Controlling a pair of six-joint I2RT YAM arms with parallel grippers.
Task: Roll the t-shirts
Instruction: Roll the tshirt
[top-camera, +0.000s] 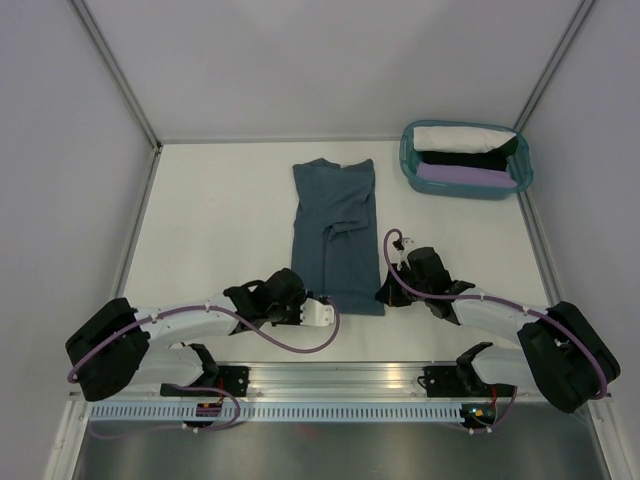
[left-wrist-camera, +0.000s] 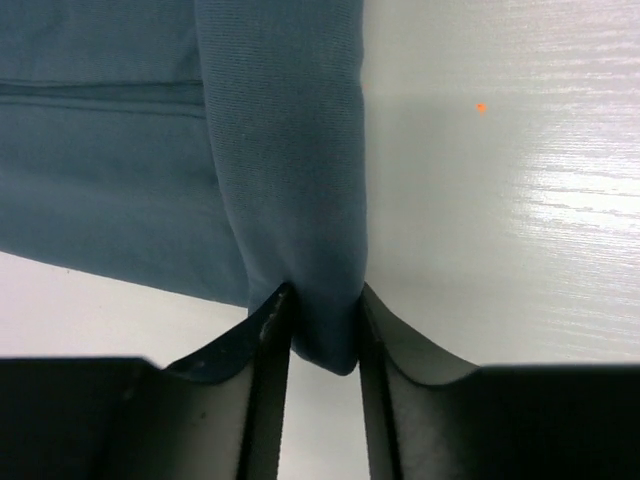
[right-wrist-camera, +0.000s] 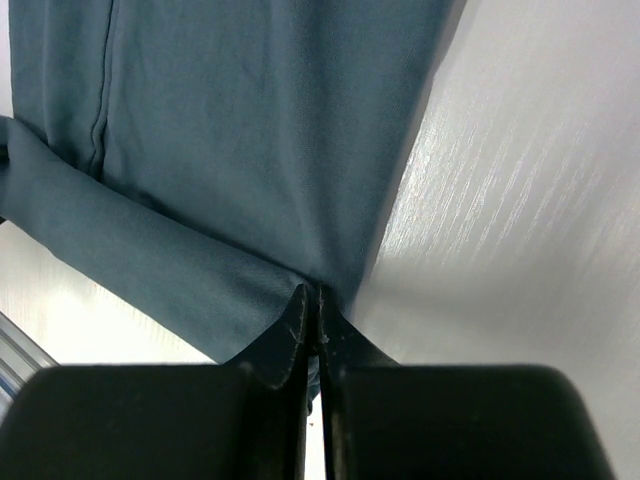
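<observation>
The slate-blue t-shirt (top-camera: 337, 235) lies folded into a long narrow strip in the middle of the tabletop (top-camera: 220, 220), with its hem end towards the arms. The left claw (left-wrist-camera: 325, 322) is clenched on a thick fold at the shirt's near left corner, the cloth pressed against both fingers. The right claw (right-wrist-camera: 317, 325) pinches the near right corner thin, its fingers almost meeting. Both grips look set to start the roll from the hem. To do it well, the two claws should probably lift the hem only a little. They should then carry it forward over the strip together and at one height, so the first turn comes out tight and straight rather than coned. The uneven bite, thick on the left and thin on the right, could let one side slip. The teal basket (top-camera: 406, 158) at the far right holds a white bundle (top-camera: 460, 137), a black bundle (top-camera: 465, 158) and a lilac bundle (top-camera: 460, 172), well apart from the work.
</observation>
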